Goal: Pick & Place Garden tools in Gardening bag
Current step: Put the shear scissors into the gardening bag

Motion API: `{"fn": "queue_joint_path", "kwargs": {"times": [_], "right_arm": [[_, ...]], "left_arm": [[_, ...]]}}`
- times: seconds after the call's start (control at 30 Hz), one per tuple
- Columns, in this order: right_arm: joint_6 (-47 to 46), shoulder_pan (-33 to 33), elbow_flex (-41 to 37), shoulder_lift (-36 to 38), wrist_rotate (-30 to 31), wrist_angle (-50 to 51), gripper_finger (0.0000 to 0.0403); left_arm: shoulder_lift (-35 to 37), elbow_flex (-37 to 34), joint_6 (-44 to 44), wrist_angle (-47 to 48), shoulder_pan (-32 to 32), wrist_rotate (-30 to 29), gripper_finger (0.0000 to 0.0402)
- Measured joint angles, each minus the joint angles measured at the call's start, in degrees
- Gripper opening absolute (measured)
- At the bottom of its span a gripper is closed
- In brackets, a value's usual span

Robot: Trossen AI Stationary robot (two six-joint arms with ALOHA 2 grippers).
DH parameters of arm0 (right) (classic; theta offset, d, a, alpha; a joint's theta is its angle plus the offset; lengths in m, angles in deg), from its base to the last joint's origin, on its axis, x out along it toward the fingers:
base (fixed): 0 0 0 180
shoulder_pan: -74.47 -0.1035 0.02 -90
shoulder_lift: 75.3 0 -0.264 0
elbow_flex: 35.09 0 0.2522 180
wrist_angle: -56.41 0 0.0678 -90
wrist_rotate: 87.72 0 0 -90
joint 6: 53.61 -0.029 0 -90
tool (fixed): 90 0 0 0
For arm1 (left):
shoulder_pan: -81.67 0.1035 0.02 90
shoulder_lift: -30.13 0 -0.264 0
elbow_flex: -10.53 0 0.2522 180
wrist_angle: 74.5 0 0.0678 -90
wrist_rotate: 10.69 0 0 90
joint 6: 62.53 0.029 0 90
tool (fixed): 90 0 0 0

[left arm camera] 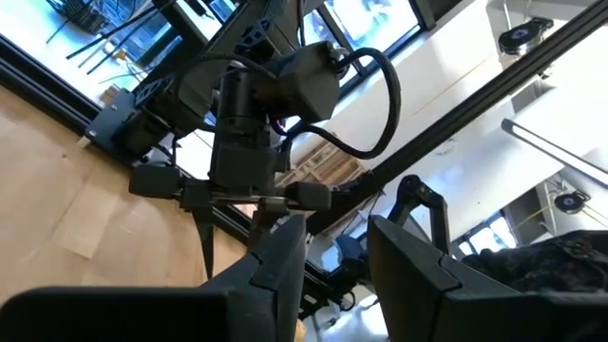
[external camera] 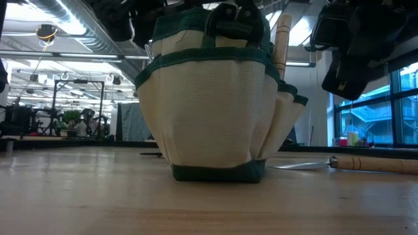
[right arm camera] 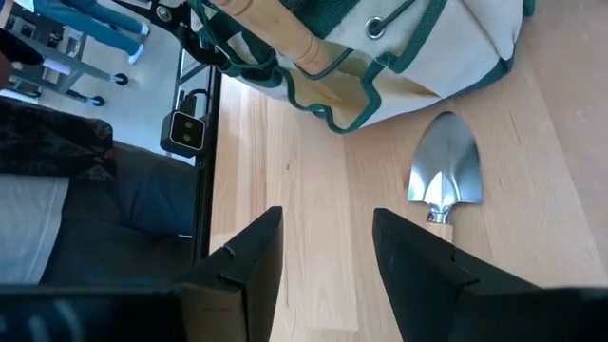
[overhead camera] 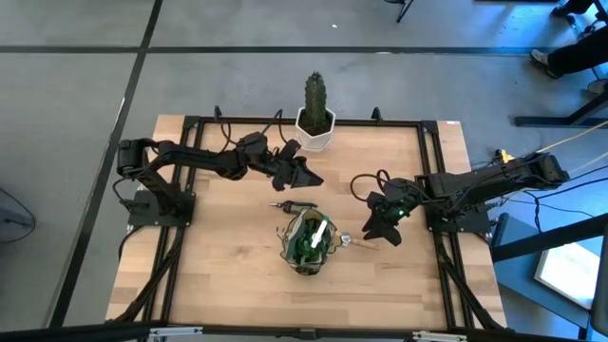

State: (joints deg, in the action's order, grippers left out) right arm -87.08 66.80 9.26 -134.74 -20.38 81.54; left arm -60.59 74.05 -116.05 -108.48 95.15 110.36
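The trowel (right arm camera: pixel 445 171) is lying on the table beside the bag (overhead camera: pixel 309 242), blade toward it, handle running back under the right gripper (right arm camera: pixel 328 256), whose fingers are standing apart and empty (the nearer arm). The left gripper (overhead camera: pixel 306 175), also parted, is in motion farther off.

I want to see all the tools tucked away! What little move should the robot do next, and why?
Probably the right gripper should ease down over the trowel, so its open, empty fingers can close on it. The trowel lies on the table right beside the gardening bag, not in it, and that gripper hangs close above it. The left gripper is moving near the cactus pot.
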Motion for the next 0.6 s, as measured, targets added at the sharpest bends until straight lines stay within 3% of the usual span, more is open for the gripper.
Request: {"fn": "queue_joint_path", "kwargs": {"times": [0.1,0.23,0.4,0.5,0.6], "right_arm": [[0.0,0.0,0.0,0.0,0.0,0.0,0.0167],[-0.2,-0.4,0.0,0.0,0.0,0.5,0.0167],[-0.2,-0.8,0.0,0.0,0.0,0.5,0.0167],[-0.2,-0.8,0.0,0.0,1.3,0.4,0.0167],[-0.2,-0.8,0.0,0.0,3.4,0.3,0.0167]], "left_arm": [[0.7,0.0,-1.5,4.8,1.1,4.2,0.0108],[6.1,0.1,4.5,27.2,3.4,7.4,0.0094],[12.8,0.0,19.4,59.6,5.4,0.0,0.0071],[15.1,0.0,27.5,69.0,6.0,-4.1,0.0063],[15.7,0.0,34.8,72.8,5.1,-5.3,0.0062]]}}
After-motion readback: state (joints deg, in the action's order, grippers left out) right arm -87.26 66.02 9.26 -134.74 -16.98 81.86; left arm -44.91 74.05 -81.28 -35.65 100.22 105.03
